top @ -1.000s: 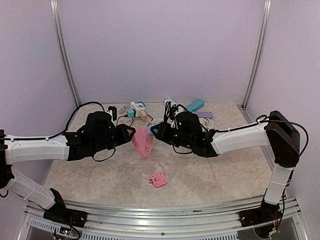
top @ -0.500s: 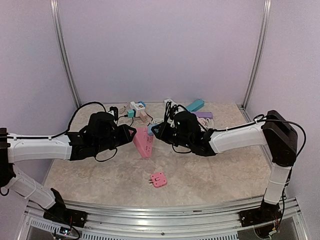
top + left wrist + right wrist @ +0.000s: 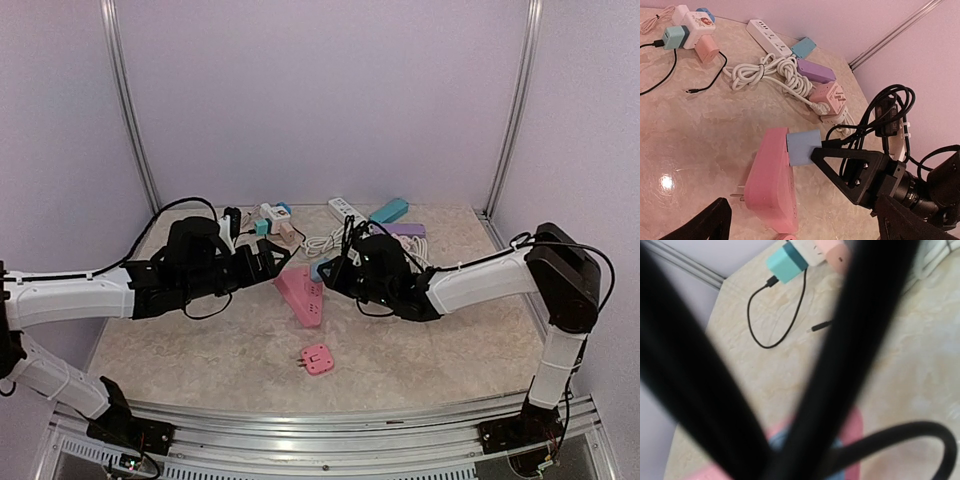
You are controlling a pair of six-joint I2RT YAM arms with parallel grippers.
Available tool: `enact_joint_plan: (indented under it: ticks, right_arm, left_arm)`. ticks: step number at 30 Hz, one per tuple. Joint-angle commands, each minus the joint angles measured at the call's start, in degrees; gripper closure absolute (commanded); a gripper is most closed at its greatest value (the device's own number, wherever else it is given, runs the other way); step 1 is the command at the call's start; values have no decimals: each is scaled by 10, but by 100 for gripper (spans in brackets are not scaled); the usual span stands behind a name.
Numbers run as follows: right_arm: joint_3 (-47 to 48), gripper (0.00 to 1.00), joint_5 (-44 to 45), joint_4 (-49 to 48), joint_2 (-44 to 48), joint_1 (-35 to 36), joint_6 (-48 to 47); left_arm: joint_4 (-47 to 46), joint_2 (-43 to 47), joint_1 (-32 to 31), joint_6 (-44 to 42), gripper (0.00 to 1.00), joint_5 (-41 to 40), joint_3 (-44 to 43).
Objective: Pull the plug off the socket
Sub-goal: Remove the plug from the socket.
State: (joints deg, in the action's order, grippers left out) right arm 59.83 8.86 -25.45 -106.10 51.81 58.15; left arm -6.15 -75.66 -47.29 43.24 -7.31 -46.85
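Left hand [image 3: 272, 262] spread, empty; its wrist view shows right hand [image 3: 816, 151] clamping plug [image 3: 802, 146] in socket [image 3: 771, 182].

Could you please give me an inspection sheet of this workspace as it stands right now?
Surface: beige marbled tabletop, glossy; no spills seen.
Job's things: light blue square plug seated in the pink socket block.
Clutter: small pink adapter near the front; white power strip, purple block and teal charger at the back.
Grippers: left gripper open, apart from the socket; right gripper shut on the plug.
Cables: coiled white cord; thin black lead from the charger, loose.
Surroundings: lilac walls, metal frame rails.
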Motion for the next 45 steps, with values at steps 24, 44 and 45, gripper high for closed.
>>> enact_joint_plan:
  ticks: [24,44,45]
  right_arm:
    - [-97,100,-108,-157,159,5,-303]
    - [-17,100,-31,-47,125,48,-392]
    - [-13,100,-27,-44,120,52,-396]
  left_arm:
    - [247,-96,160,-237,4,507,-214]
    - [196,-185,156,-231,18,546,-204]
    - [195,-187,156,-230,19,546,-203]
